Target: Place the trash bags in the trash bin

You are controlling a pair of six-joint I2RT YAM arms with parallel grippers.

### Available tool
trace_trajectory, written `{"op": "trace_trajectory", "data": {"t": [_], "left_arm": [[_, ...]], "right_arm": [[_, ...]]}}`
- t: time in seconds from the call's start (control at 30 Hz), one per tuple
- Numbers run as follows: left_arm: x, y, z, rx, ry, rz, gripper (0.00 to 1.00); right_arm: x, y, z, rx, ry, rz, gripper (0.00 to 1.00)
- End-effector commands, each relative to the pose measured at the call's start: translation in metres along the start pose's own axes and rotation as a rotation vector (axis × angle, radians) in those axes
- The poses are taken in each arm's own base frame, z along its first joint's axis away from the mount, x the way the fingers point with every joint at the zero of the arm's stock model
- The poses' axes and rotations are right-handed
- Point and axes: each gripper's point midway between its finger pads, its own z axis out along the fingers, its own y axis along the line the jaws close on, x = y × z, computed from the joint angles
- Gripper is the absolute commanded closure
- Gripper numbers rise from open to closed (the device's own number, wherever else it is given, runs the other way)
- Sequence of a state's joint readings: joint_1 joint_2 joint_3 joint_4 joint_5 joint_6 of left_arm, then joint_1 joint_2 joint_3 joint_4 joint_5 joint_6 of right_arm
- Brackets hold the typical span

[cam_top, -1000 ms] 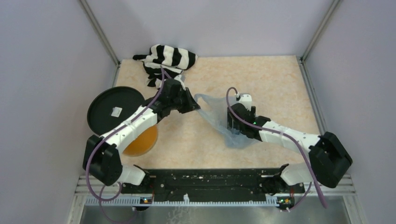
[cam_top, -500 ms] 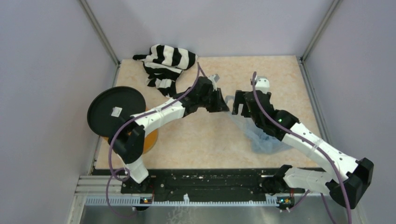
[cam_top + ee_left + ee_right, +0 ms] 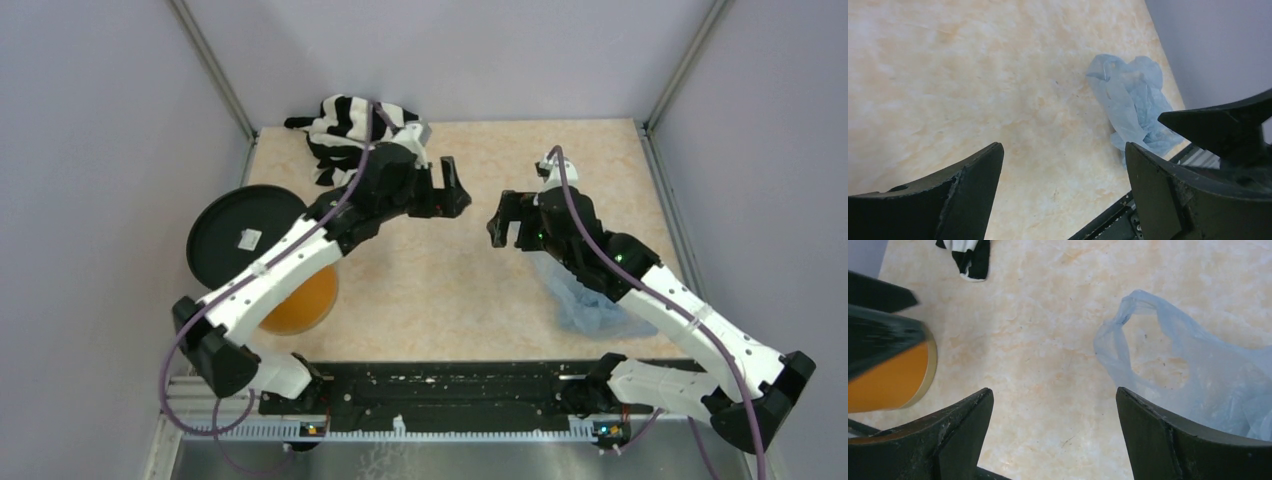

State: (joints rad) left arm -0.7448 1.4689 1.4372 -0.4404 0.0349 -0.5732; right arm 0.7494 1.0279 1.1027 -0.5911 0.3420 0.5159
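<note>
Right wrist view: trash bag (image 3: 1208,390) lies slack near the surface's right edge, well apart from the trash bin (image 3: 305,300) by the near-left corner. Left fingers (image 3: 968,195) and right fingers (image 3: 1168,440) gape wide, empty. The bag looks light, limp and slippery; pinch its handle loop (image 3: 1109,352).

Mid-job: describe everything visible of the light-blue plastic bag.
The thin, translucent light-blue plastic bag lies crumpled and crinkly on the beige marbled tabletop, toward its right near side. One handle loop lies open, showing the table through it. Nothing grips it, and it sits well apart from the orange cylindrical bin.
</note>
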Motion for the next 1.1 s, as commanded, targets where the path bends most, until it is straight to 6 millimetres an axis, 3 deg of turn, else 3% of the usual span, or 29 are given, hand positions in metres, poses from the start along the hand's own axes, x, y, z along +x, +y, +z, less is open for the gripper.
{"op": "trace_trajectory", "data": {"t": [0.0,0.2,0.33,0.43,0.57,0.67,0.83,1.07], "left_arm": [[-0.042,0.027,-0.081,-0.192,-0.179,0.068,0.02],[-0.049,0.066,-0.164,-0.408,-0.278,0.044,0.02],[-0.05,0.094,-0.205,-0.568,-0.335,0.009,0.02],[-0.041,0.119,-0.225,-0.721,-0.318,0.009,0.03],[-0.027,0.14,-0.23,-0.852,-0.266,0.031,0.1],[-0.021,0.149,-0.224,-0.904,-0.242,0.051,0.21],[-0.02,0.163,-0.217,-1.02,-0.22,0.109,0.37],[-0.02,0.185,-0.201,-1.093,-0.181,0.149,0.48]], "right_arm": [[-0.016,0.024,-0.001,-0.102,-0.015,0.003,0.07],[-0.008,0.05,0.014,-0.205,0.03,-0.005,0.07],[-0.002,0.068,0.019,-0.275,0.059,-0.009,0.07],[0.001,0.075,0.022,-0.294,0.071,-0.015,0.07],[0.004,0.076,0.025,-0.298,0.076,-0.017,0.07],[0.008,0.076,0.028,-0.298,0.081,-0.018,0.07],[0.015,0.08,0.034,-0.316,0.102,-0.012,0.07],[0.023,0.079,0.038,-0.316,0.122,-0.01,0.07]]}}
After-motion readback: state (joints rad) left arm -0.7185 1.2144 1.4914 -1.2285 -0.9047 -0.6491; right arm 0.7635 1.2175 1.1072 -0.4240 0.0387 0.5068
